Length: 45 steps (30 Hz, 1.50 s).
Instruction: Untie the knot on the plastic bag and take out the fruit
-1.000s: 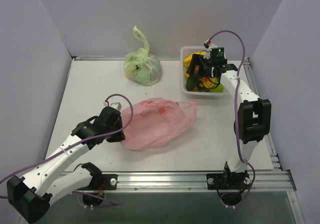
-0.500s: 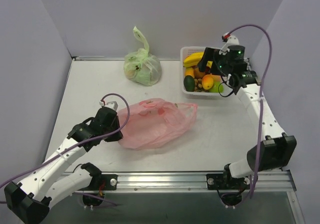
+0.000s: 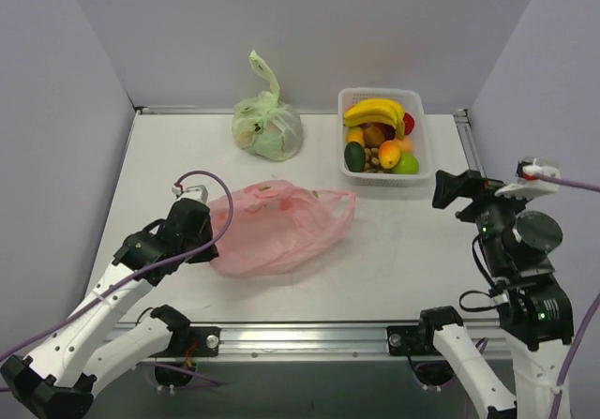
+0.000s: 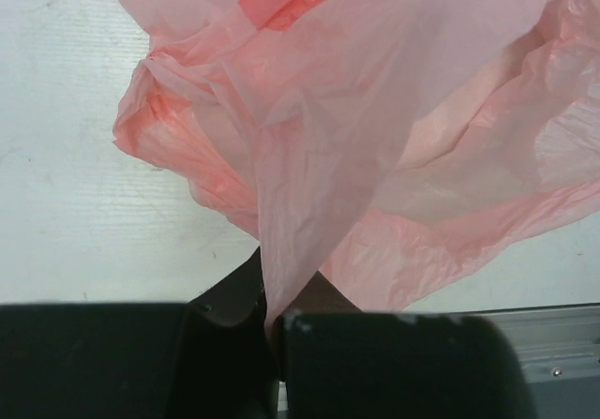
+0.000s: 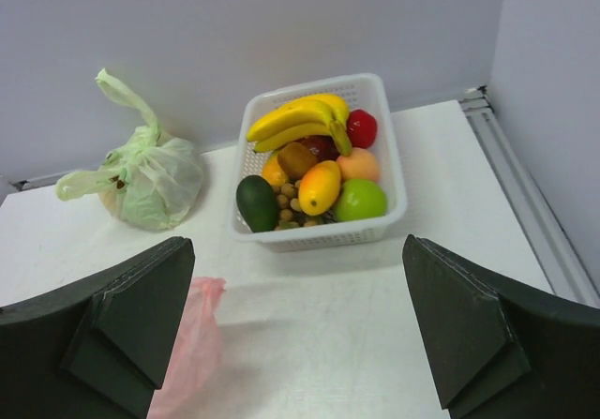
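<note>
The pink plastic bag (image 3: 281,230) lies limp and flattened on the table, its handle loop (image 3: 335,197) loose toward the right. The knot is out of view. My left gripper (image 3: 210,243) is shut on the bag's left edge, and the left wrist view shows the thin pink film (image 4: 375,119) pinched between the jaws of that gripper (image 4: 274,321). The fruit (image 3: 377,133) fills a white basket (image 3: 414,171) at the back right: banana bunch (image 5: 298,119), red apple (image 5: 362,128), green apple (image 5: 361,199). My right gripper (image 3: 452,190) hangs open and empty, raised near the table's right edge, its jaws (image 5: 295,247) wide apart.
A tied pale green bag (image 3: 267,127) stands at the back centre, left of the basket. Grey walls close in the back and both sides. A metal rail (image 3: 375,330) runs along the near edge.
My right arm has drawn back from the basket to the near right and risen, its jaws opening wide. The left gripper has dragged the pink bag slightly leftward.
</note>
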### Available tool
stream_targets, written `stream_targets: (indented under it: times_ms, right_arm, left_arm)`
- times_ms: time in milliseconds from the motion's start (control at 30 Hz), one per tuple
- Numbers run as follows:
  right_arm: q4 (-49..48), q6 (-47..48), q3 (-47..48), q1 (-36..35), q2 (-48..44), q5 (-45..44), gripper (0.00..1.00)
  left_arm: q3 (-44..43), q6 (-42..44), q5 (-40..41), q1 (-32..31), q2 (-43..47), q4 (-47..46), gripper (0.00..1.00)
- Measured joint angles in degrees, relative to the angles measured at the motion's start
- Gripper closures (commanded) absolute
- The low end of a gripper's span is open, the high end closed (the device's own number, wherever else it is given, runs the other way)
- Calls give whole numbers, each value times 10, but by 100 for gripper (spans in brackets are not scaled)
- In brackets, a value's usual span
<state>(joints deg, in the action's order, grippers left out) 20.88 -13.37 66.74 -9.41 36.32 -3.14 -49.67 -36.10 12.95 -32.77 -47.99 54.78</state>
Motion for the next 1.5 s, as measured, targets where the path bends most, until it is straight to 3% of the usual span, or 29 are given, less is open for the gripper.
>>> stream_targets:
  times_ms: [300,333,433,467,667,1133,1500]
  right_arm:
    - [85,0,-91,0,-240,-97,0]
    - [92,0,-96,0,-255,-105,0]
    - [109,3,-108,0,-284,-128,0]
    - [113,5,-109,0,-289,-134,0]
    - [130,16,-111,0,-313,-149,0]
    - [174,35,-130,0,-357,-132,0]
    - [181,36,-194,0,-358,-107,0]
  left_arm:
    - [0,-11,3,3,66,53,57]
    - [0,-12,2,3,73,57,48]
    - [0,-14,-4,3,95,65,35]
    - [0,-15,-6,3,102,68,26]
    - [-33,-8,-8,3,156,86,4]
    - [-74,-2,123,3,341,73,3]
    - [36,-32,206,3,476,36,3]
